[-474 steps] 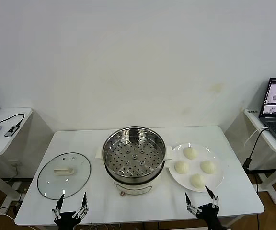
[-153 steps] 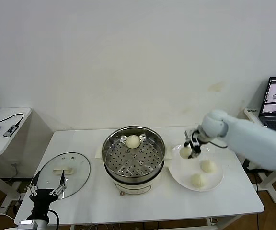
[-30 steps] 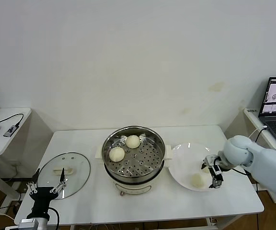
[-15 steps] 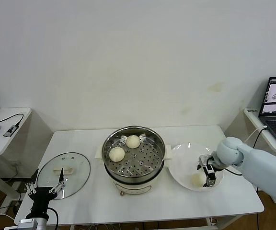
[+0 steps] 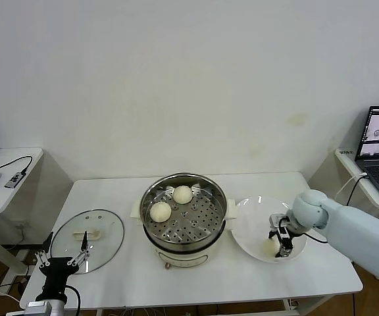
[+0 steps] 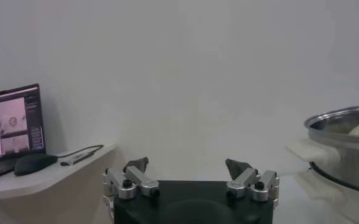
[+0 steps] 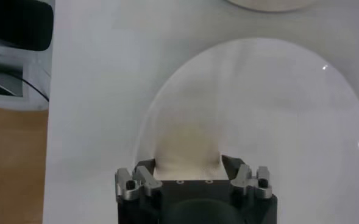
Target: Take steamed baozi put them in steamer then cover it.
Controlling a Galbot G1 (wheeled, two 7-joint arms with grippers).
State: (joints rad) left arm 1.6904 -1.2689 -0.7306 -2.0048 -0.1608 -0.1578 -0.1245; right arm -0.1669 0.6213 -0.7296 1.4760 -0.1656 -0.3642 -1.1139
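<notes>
Two steamed baozi (image 5: 171, 203) sit on the perforated tray of the steamer (image 5: 184, 217), well to the left of the right end effector (image 5: 280, 242). One lies toward the back of the tray and the other toward its left side, apart from each other. The right end effector is down over the white plate (image 5: 250, 227), which lies just right of the steamer on the table (image 5: 216, 276). A third baozi (image 5: 270, 247) rests on the near part of the plate, and the right end effector's fingers stand on either side of it. In the right wrist view that baozi (image 7: 187, 152) fills the gap between the two fingers (image 7: 144, 176), which are closing in on its sides while it is still on the plate (image 7: 277, 109).

Near the table's front left corner hovers the left end effector (image 5: 63, 258), idle and spread wide with nothing between its fingers (image 6: 135, 164). It is at the near edge of the cover (image 5: 87, 240), the glass lid lying flat on the table left of the steamer with its cream handle up. In the left wrist view the steamer's steel rim (image 6: 344, 131) shows off to one side.
</notes>
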